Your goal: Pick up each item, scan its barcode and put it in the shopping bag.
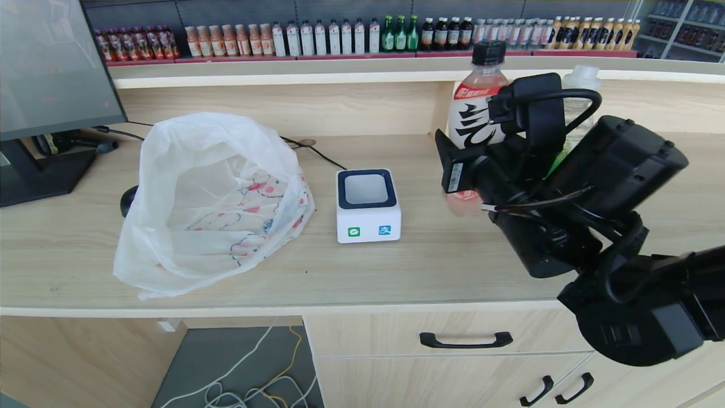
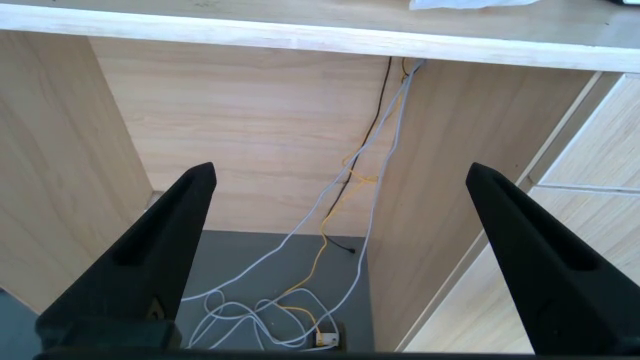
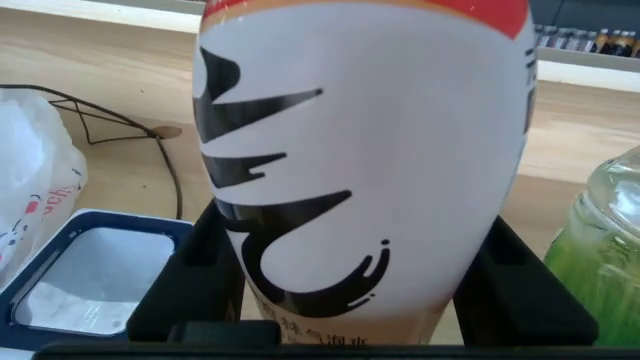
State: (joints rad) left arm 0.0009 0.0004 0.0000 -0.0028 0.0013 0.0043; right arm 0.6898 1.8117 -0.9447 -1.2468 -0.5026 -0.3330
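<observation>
A tall bottle (image 1: 474,107) with a black cap, a white label with black brush strokes and pink drink stands upright at the counter's right side. My right gripper (image 1: 470,170) is shut on its lower body; the same bottle (image 3: 360,160) sits between the two fingers (image 3: 190,285) in the right wrist view. I cannot tell whether its base touches the counter. The white scanner box (image 1: 368,205) with a dark-rimmed window sits at the counter's middle. The translucent shopping bag (image 1: 215,198) lies open to its left. My left gripper (image 2: 340,260) is open in front of the counter.
A second clear bottle (image 1: 579,96) with green contents stands to the right of the held one, close to the right arm. A monitor (image 1: 51,62) on a stand occupies the far left. Cables (image 1: 308,147) run behind the scanner. Drawers (image 1: 464,340) lie below the counter edge.
</observation>
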